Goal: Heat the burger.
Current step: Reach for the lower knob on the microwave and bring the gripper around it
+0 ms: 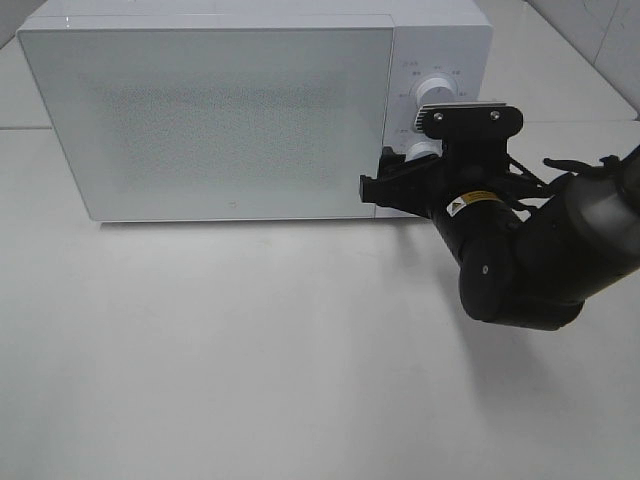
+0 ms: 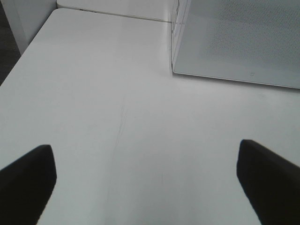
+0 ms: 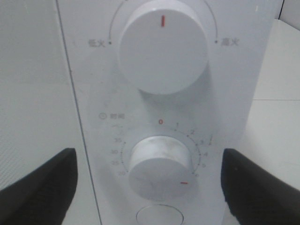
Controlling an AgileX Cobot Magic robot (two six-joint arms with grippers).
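Right wrist view puts the right gripper [image 3: 149, 152] square in front of the microwave's [image 1: 220, 110] control panel. Its jaws are spread wide to either side of the timer knob [image 3: 159, 166] and touch nothing, so it is released. We read that framing as deliberate: the fingers [image 3: 47, 187] straddle the lower dial so that a short advance and a squeeze would take it. The red mark on that dial sits away from zero, down near the five. The power knob [image 3: 161, 49] above it points straight up, midway between its two labels.

From the exterior high camera, the door [image 1: 200, 110] is flat and closed, and its frosted glass gives nothing away. The burger shows in no view. We judge it to be inside, behind that door and to the left of the panel the gripper faces, but we cannot confirm this.

The left gripper [image 2: 144, 145] hangs over the bare table [image 2: 93, 93] with its jaws apart and holding nothing. It is near the microwave's front corner, probably parked clear of the door.
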